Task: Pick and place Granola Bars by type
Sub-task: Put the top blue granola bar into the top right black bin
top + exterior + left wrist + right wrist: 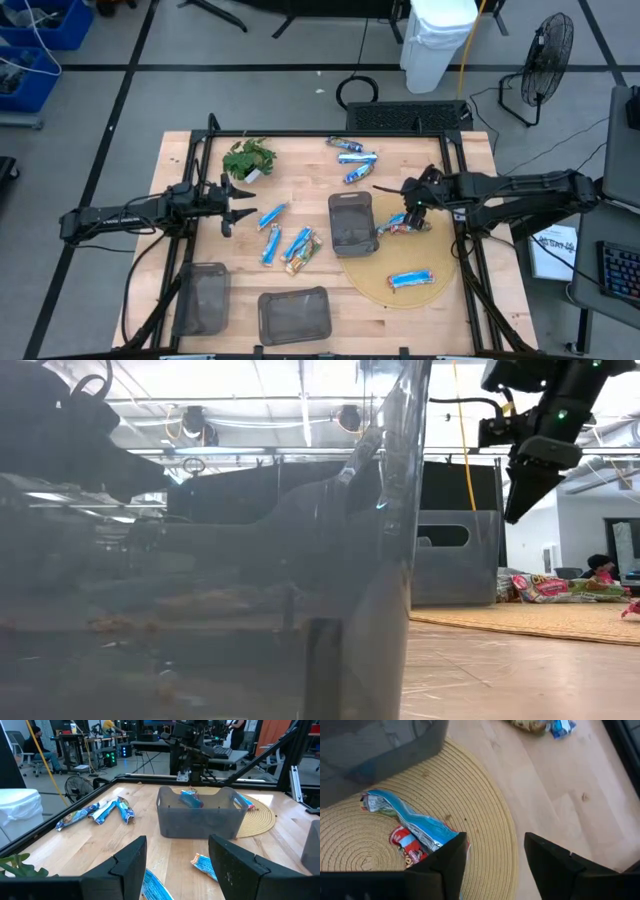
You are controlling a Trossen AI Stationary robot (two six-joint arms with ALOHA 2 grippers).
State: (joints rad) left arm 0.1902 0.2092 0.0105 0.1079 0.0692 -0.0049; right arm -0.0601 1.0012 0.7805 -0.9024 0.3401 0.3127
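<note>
Foil bar (404,224) lengthwise across mat (440,296), right claw (412,212) above

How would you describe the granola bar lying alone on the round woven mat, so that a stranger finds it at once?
Start at the round woven mat on the table's right half. The lone bar lies on the mat's near part, away from the grey plastic bin and the bars under the right pincer. It is blue and white, and nothing touches it.

A robotics lab or workshop: a framed wooden table (300,280) on grey taped flooring, a floor fan (545,50), blue bins (45,25), workbenches with electronics (95,742), seated people (37,747)
</note>
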